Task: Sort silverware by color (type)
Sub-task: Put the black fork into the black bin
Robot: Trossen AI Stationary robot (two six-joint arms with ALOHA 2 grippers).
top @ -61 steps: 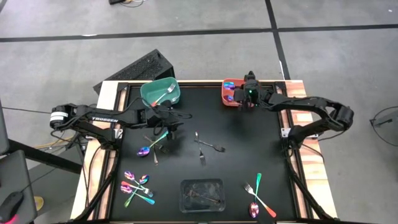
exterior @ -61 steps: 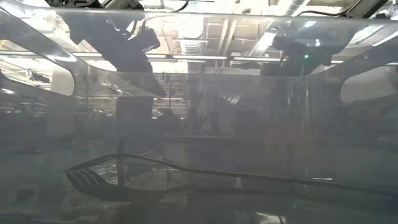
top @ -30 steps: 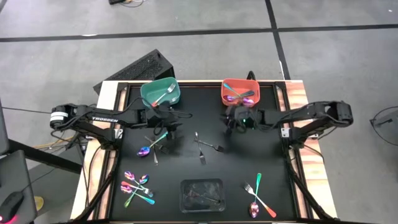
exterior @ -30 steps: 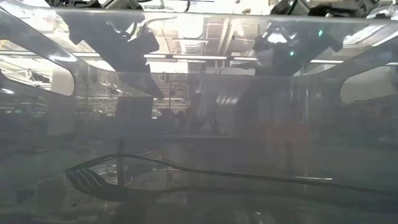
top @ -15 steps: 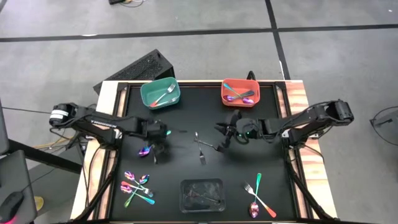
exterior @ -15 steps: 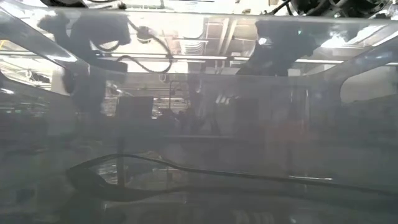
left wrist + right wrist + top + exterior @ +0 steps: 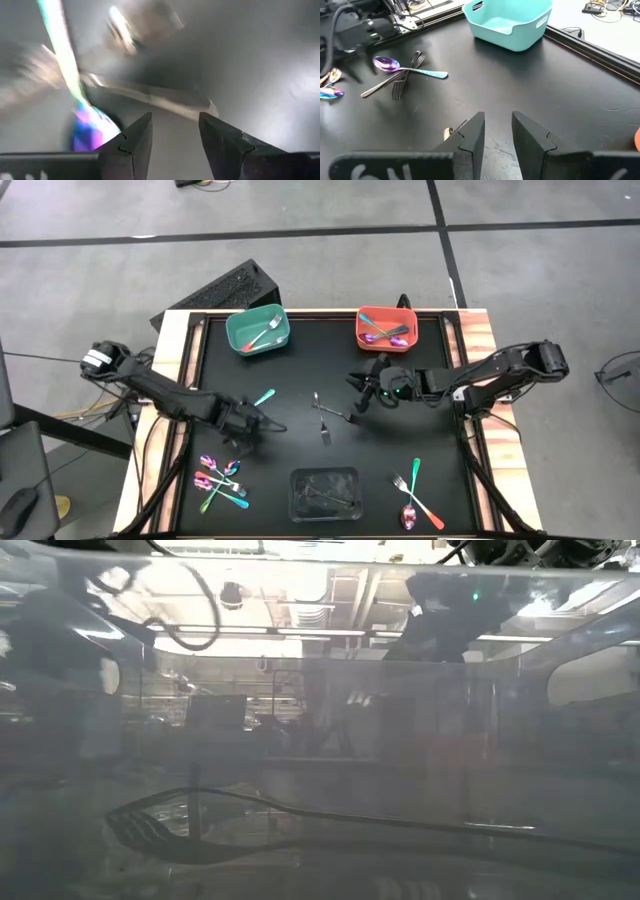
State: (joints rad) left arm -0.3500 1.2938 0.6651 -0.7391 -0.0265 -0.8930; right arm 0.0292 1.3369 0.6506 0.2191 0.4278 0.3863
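Fingers of the left gripper (image 7: 172, 145) stand apart with nothing between them, low over the black worktop (image 7: 300, 380) at the left of centre in the high view, where this gripper (image 7: 262, 423) sits just right of a purple-headed spoon with a teal handle (image 7: 410, 68) and a dull grey fork (image 7: 406, 76) crossing it. Its own camera shows a rainbow spoon head (image 7: 90, 127) just beyond the fingertips. The right gripper (image 7: 358, 398) hovers near the middle of the frame, a little right of centre; its fingers (image 7: 471, 131) are also parted and grip nothing, and a small grey piece of cutlery (image 7: 451, 131) lies on the worktop just beside one of them.

Silverware is scattered in groups. A green bin (image 7: 257, 330) at the upper left holds two pieces, and an orange bin (image 7: 386, 327) at the upper right holds a couple of rainbow pieces. Two grey pieces (image 7: 322, 416) lie at the centre. A cluster of rainbow spoons and forks (image 7: 220, 477) lies at the lower left, and another small group (image 7: 415, 495) with teal and orange handles at the lower right. A clear plastic tray (image 7: 325, 492) with dull grey cutlery sits at the bottom centre; the low view looks through its wall at a grey fork (image 7: 150, 825).
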